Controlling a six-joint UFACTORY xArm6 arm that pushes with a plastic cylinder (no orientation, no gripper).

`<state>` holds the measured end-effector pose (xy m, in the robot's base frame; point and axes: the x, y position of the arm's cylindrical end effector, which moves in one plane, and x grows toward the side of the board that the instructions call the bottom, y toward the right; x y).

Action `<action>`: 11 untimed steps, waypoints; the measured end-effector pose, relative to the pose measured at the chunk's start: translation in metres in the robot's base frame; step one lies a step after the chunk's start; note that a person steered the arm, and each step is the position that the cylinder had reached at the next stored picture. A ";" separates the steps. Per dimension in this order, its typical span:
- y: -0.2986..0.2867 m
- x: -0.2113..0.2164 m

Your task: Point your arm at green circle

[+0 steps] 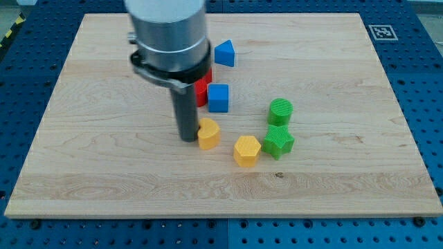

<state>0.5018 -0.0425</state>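
Note:
The green circle (280, 111) lies right of the board's middle, just above a green star (278, 142). My tip (188, 138) rests on the board well to the left of the green circle, touching or almost touching the left side of a yellow block (208, 133). A yellow hexagon (247, 151) lies between the tip and the green star, lower down. The arm's grey body (169, 34) hides part of the board above the tip.
A blue cube (218, 97) sits above the yellow block, with a red block (201, 90) partly hidden behind the arm to its left. A blue triangular block (224, 53) lies near the view's top. The wooden board (104, 173) sits on a blue perforated table.

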 end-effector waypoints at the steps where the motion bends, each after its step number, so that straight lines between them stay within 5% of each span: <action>1: 0.041 -0.007; 4: 0.082 -0.055; 6: 0.188 -0.076; 11: 0.144 -0.021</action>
